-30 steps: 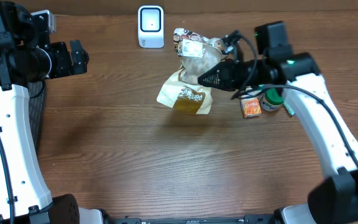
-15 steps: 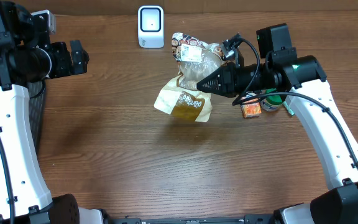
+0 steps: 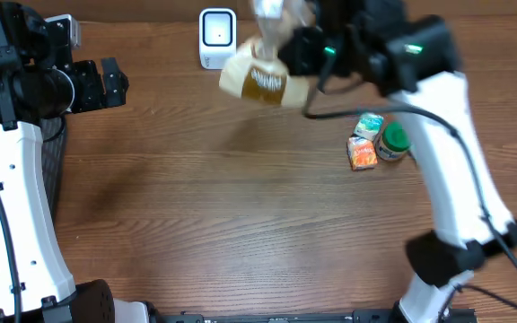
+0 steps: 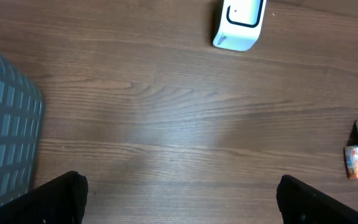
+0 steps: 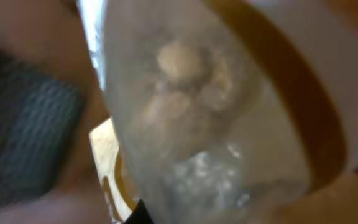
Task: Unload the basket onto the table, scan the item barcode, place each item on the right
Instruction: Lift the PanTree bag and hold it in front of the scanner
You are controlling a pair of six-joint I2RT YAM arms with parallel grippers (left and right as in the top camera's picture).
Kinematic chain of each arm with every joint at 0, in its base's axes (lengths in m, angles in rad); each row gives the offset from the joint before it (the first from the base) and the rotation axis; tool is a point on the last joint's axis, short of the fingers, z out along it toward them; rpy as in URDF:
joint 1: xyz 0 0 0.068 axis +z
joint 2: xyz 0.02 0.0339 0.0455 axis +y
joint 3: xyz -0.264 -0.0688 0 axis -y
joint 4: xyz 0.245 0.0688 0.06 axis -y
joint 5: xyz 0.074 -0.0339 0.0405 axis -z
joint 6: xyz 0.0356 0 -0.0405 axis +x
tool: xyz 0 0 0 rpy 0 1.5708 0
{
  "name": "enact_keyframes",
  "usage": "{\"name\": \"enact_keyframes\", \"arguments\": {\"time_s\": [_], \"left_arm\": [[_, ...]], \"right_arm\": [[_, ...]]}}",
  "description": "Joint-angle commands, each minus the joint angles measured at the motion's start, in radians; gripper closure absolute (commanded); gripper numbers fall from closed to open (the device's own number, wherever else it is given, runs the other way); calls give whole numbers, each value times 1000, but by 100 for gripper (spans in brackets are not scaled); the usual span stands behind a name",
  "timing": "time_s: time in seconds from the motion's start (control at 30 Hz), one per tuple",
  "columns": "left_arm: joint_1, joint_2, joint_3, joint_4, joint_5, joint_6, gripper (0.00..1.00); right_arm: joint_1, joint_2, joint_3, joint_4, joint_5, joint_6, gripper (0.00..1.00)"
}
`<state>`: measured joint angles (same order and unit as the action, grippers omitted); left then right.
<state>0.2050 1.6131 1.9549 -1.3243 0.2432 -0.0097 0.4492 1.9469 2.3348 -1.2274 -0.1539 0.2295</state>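
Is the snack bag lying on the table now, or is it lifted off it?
Lifted: the right gripper holds the bag in the air near the white scanner.

A grey mesh bin (image 3: 52, 170) sits at the wooden table's (image 3: 205, 224) left.

One scanner (image 3: 217, 38), bag (image 3: 257, 82), jar (image 3: 393, 144); three packets (image 3: 361, 154)
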Motion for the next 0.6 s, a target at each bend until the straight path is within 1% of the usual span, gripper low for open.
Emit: {"name": "enact_keyframes", "arguments": {"time_s": [0.0,0.03,0.07,0.1,0.13,0.17,0.23,0.33,0.47,0.57], "left_arm": [[4,2,8,0,8,-13,1],[4,2,8,0,8,-13,0],[4,2,8,0,8,-13,0],[4,2,8,0,8,-13,0],[4,2,8,0,8,-13,0],[4,2,8,0,8,-13,0],[4,2,8,0,8,-13,0],[4,2,8,0,8,-13,0],[4,2,8,0,8,-13,0],[4,2,8,0,8,-13,0]], "right_arm": [[72,140,15,142,581,-141,96],[89,185,15,220,705,-182,96],[95,203,15,253,750,-202,96],[106,249,15,339,844,-268,96],[113,292,15,423,909,-357,96],[115,319,15,467,934,-418,96],[121,393,14,600,992,-604,96],[129,493,14,794,1033,-848,96],[139,590,14,985,1043,-1085,96],[142,639,13,1071,1036,-1194,96]]}}
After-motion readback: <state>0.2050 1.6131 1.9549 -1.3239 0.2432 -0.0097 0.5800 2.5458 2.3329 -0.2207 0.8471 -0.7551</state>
